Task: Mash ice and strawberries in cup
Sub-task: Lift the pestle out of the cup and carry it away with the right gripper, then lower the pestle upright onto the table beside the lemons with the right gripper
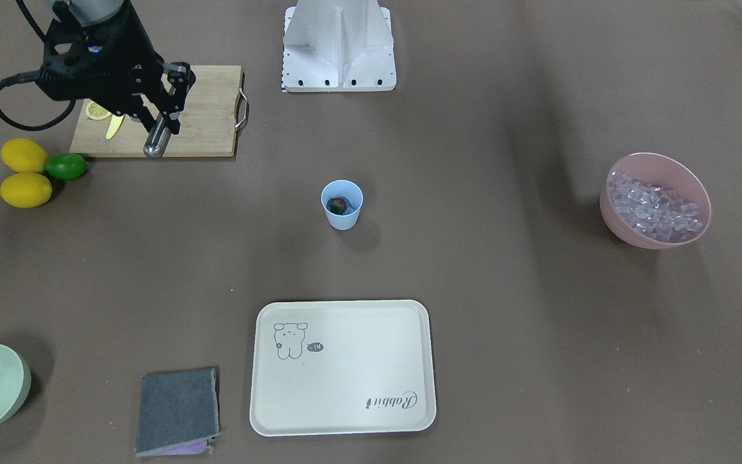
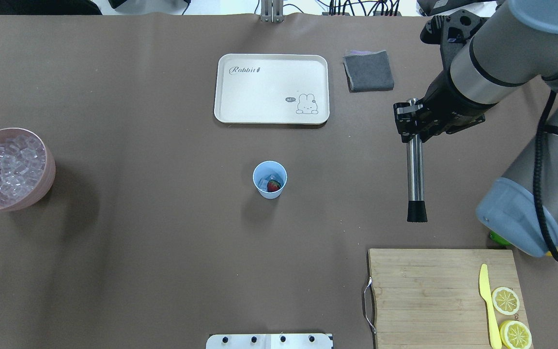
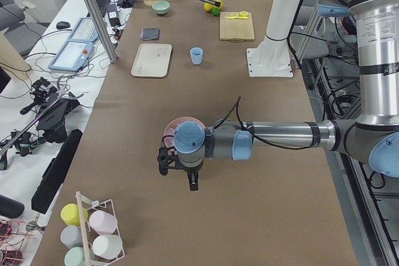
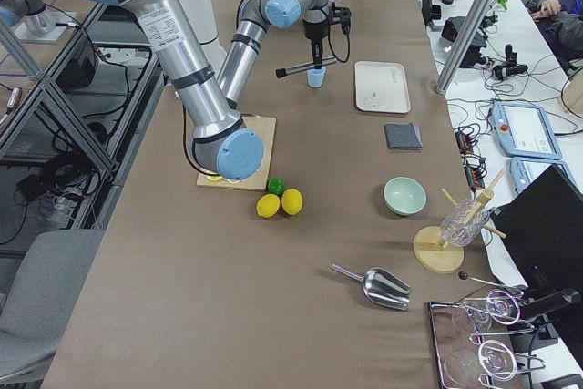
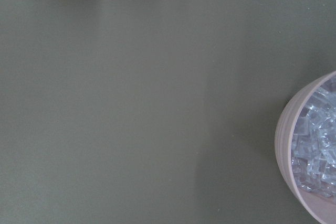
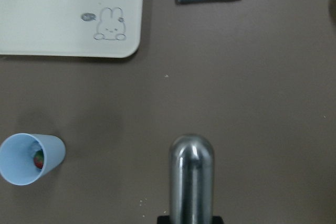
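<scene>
At the left edge of the overhead view we see a wide pink bowl, matte and smooth, cut off by the frame. It is heaped with ice, glossy, clear cubes with a faint lilac tint. The left gripper shows only in the left side view, hanging just beside that bowl, and we cannot tell how its jaws stand.

In the middle of the brown table cover stands the cup, a plain, tapered tumbler of light blue plastic. The strawberry lies inside it, red, its green cap hard to make out. The pale cubes beside it blur into the cup wall.

Above the cup we see a cream rectangular tray with rounded corners and a rabbit print, then a folded grey cloth.

Further right, the right gripper is clamped around a muddler, a polished steel rod with a flared black tip, held well apart from the cup.

At the lower right lies a bamboo cutting board with a metal handle. On it are a yellow plastic knife and two lemon slices. The arm hides the fruit beyond it.
</scene>
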### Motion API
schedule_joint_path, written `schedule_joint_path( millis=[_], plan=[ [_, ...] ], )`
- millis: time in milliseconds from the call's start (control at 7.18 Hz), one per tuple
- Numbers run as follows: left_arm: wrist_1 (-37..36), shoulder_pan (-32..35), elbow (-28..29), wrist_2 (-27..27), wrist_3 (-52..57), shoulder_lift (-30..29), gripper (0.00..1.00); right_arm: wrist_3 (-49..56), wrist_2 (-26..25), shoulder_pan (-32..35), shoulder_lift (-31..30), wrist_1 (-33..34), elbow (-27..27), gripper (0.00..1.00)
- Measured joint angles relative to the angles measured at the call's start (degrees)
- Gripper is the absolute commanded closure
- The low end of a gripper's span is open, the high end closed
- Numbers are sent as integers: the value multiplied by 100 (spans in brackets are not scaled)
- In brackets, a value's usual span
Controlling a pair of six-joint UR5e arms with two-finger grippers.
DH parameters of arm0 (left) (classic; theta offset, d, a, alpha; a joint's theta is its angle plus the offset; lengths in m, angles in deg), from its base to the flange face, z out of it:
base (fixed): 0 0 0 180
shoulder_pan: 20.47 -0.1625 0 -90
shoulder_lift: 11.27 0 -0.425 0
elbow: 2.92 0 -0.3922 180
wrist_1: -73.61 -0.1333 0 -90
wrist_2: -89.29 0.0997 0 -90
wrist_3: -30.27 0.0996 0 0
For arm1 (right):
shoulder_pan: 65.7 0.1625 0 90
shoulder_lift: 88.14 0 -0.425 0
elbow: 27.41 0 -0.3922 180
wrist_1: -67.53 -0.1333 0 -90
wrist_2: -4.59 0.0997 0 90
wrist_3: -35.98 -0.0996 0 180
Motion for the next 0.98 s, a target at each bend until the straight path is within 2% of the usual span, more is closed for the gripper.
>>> schedule_joint_path(
  millis=[279, 696, 975],
  plan=[
    [14, -9, -3, -2, 7, 7, 0, 383, 474, 122, -95, 168, -709, 100],
    [435, -18, -41, -2, -2, 225, 0, 1844, 717, 514, -299, 104, -1786, 100],
    [570, -15, -70, -2, -18, 283, 0, 2203, 860, 584, -529, -652, -2547, 100]
  ],
)
